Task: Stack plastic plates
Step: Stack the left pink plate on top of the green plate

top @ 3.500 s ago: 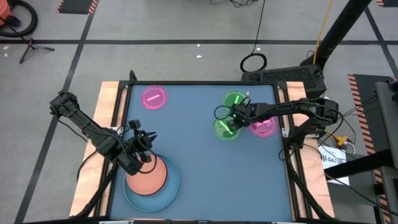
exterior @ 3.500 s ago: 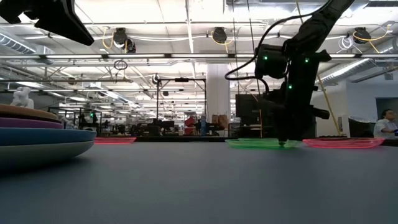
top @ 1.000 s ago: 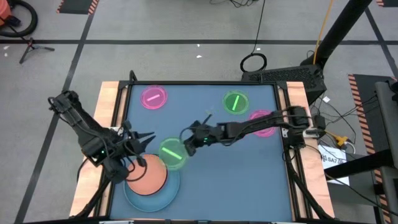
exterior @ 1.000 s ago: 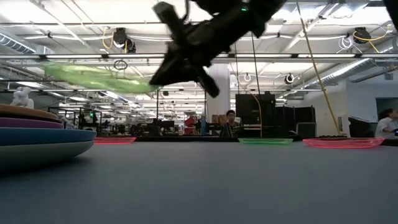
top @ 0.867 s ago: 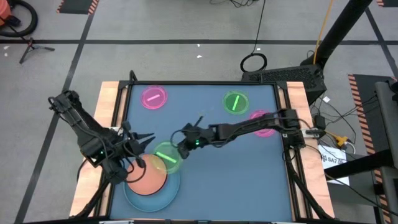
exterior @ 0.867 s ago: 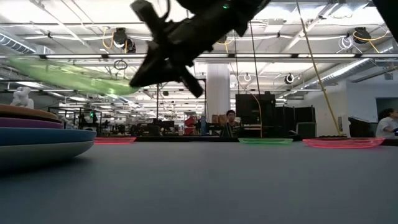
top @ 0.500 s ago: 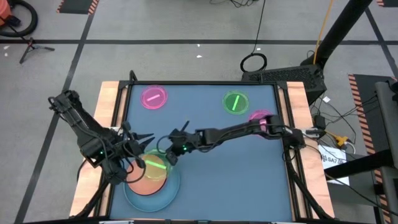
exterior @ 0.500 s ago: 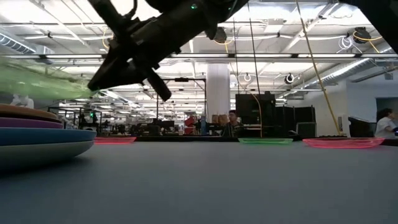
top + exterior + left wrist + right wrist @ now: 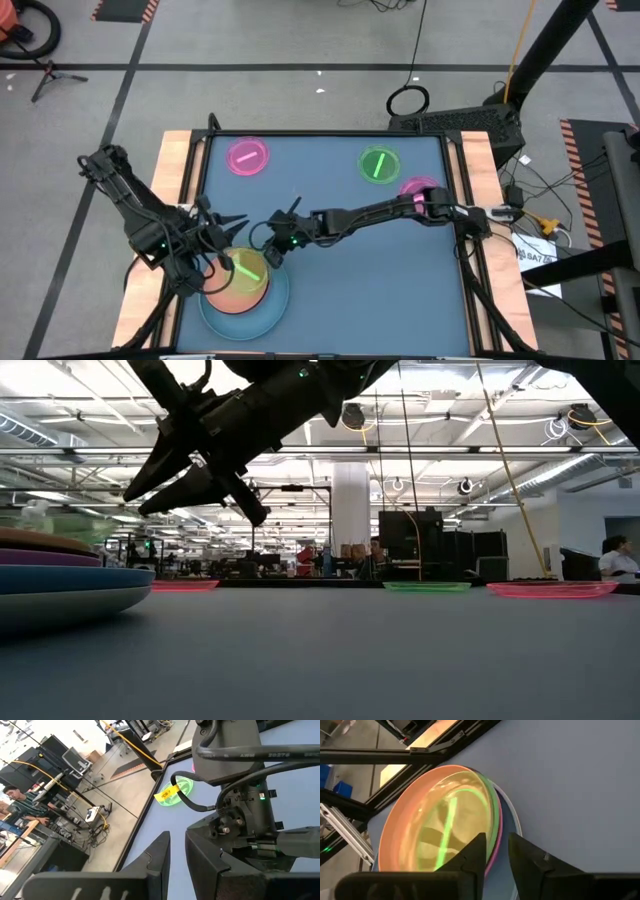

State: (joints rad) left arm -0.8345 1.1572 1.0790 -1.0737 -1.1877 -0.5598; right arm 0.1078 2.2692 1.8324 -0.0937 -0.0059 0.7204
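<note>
Right hand (image 9: 268,247) reaches across the surface (image 9: 340,290) to the stack at the near-left corner. Its fingers (image 9: 170,480) are spread apart in the low view, grasping nothing. A green plate (image 9: 246,270) lies on the orange plate (image 9: 222,296), released; in the right wrist view the green plate (image 9: 451,832) overhangs the orange rim (image 9: 395,827) on the right, with a purple edge (image 9: 496,840) under it. The large blue plate (image 9: 262,312) is at the bottom of the stack. In the low view the stack (image 9: 60,575) shows at the left edge.

Left hand (image 9: 222,238) hovers just beside the stack on its left side, fingers (image 9: 159,855) slightly apart, empty.

Other plates on the surface: pink plate (image 9: 247,157) far left, second green plate (image 9: 378,165) far right, second pink plate (image 9: 422,190) beside it, partly under the right arm.
</note>
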